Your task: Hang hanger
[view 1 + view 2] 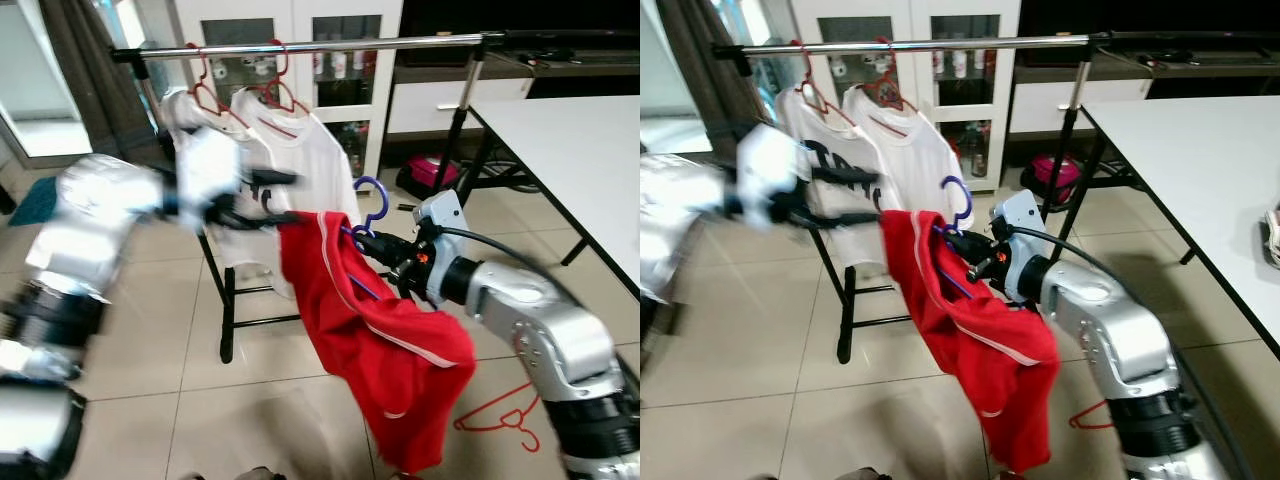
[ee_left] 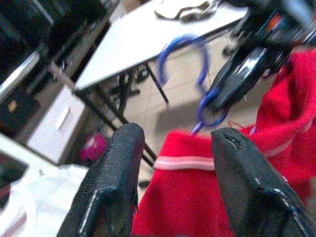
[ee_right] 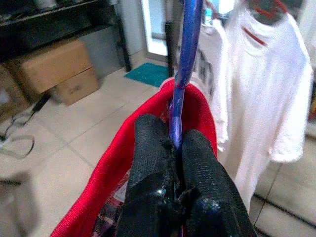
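Below the chrome rail (image 1: 330,44), we hold the purple hanger (image 1: 371,203) in our right gripper (image 3: 172,148), whose fingers are pressed tight on the hanger's stem just under the hook, with the red shirt (image 1: 375,340) draped from it and trailing toward the floor. Our left gripper (image 2: 173,163) hovers beside the shirt's collar with its fingers spread and nothing between them; its arm looks blurred in the head views, so we cannot say exactly how close it sits. Two white shirts (image 1: 290,160) already hang on red hangers at the rail's left part. To hang this one well, we judge we should raise the hook above the rail, keep it turned across the bar, pick the bare stretch right of the white shirts, and lower until it seats before letting go.
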Controlling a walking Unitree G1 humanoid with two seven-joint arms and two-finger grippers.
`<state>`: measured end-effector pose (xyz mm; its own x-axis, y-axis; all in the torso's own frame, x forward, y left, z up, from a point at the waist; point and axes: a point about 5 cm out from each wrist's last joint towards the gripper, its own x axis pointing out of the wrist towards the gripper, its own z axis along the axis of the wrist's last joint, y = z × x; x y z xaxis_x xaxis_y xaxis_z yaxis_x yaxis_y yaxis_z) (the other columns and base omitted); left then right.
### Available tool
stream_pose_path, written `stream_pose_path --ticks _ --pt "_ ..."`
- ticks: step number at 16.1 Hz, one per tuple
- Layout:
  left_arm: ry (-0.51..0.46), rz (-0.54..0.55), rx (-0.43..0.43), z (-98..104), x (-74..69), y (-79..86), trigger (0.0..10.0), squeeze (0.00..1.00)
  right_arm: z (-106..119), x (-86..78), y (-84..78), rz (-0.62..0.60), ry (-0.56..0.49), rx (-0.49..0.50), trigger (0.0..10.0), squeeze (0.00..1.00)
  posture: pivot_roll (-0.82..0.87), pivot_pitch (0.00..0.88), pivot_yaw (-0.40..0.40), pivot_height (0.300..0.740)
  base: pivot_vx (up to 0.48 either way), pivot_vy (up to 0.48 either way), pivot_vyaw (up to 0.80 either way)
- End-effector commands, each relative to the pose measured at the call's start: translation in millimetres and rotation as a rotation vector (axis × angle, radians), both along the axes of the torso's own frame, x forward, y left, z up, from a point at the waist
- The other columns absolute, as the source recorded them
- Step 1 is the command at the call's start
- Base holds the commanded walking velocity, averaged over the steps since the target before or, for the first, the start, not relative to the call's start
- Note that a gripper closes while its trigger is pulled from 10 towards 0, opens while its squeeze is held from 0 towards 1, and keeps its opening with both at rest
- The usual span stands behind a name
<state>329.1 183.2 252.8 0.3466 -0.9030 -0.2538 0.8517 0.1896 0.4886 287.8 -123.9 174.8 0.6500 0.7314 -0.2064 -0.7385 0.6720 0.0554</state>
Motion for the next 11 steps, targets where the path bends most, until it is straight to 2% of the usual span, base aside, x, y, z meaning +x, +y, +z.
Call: stream_pose_path --ticks 1,4,5,6,7,8,9,11 --pt "0.035 -0.008 0.007 1 2.4 5.2 10.0 1.00 16 -5.0 10.8 0.088 -0.079 0.025 0.0 0.00 -0.17 0.000 0.026 0.710 0.000 0.000 0.00" --pt "0.154 -0.076 0.060 -7 4.5 11.3 10.0 1.00 28 -13.3 19.4 0.188 -0.128 0.038 0.0 0.00 -0.18 0.000 0.036 0.710 0.000 0.000 0.00" --pt "0.166 -0.102 0.070 -9 5.7 10.9 10.0 0.77 31 -16.9 21.9 0.221 -0.141 0.040 0.0 0.00 -0.18 0.000 0.042 0.710 0.000 0.000 0.00" --pt "0.172 -0.116 0.069 -10 7.3 10.9 10.0 0.46 32 -19.9 23.9 0.244 -0.150 0.041 0.0 0.00 -0.19 0.000 0.052 0.710 0.000 0.000 0.00" --pt "0.185 -0.094 0.106 -17 8.9 17.9 10.0 0.00 37 -22.9 24.4 0.245 -0.158 0.081 0.0 0.00 -0.21 0.000 0.073 0.710 0.000 0.000 0.00" --pt "0.185 -0.086 0.116 -19 9.1 20.1 10.0 0.00 38 -23.3 23.8 0.242 -0.159 0.090 0.0 0.00 -0.21 0.000 0.073 0.710 0.000 0.000 0.00" --pt "0.194 -0.028 0.090 -22 9.5 34.0 10.0 0.00 39 -22.6 16.3 0.205 -0.164 0.096 0.0 0.00 -0.21 0.000 0.080 0.710 0.000 0.000 0.00" --pt "0.185 0.017 0.051 -23 9.1 42.5 10.0 0.00 38 -21.0 10.4 0.165 -0.157 0.101 0.0 0.00 -0.21 0.000 0.080 0.710 0.000 0.000 0.00"
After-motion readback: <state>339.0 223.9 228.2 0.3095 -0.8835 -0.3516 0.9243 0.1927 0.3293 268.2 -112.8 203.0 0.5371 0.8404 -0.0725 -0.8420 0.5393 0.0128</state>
